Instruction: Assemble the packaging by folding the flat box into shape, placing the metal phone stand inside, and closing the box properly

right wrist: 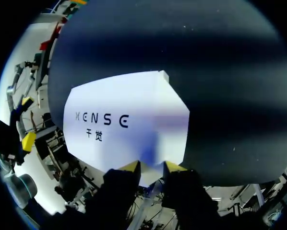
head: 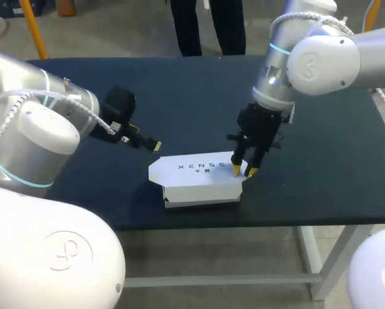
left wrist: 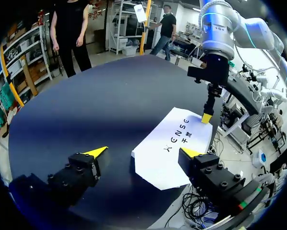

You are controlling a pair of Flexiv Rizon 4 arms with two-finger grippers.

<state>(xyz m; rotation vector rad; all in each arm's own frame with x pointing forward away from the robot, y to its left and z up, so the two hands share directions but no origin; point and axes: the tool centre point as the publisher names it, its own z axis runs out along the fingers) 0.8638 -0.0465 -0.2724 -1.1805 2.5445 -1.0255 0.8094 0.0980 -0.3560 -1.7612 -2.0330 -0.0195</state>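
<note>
With the box (head: 199, 180) at lower middle by the surface's (head: 321, 141) front edge, our right tool (head: 243, 170), grip impossible to tell, might push it off, since our left tool (left wrist: 144, 152) hangs wide open and empty.

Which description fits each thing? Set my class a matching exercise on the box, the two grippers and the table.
Things:
1. box
2. left gripper
3. right gripper
4. table

Descriptions:
A. dark surface under everything
B. fingers open, left of the box, not touching it
C. white, by the table's near edge
D. down at the box's right end

Pairs: 1-C, 2-B, 3-D, 4-A
</note>
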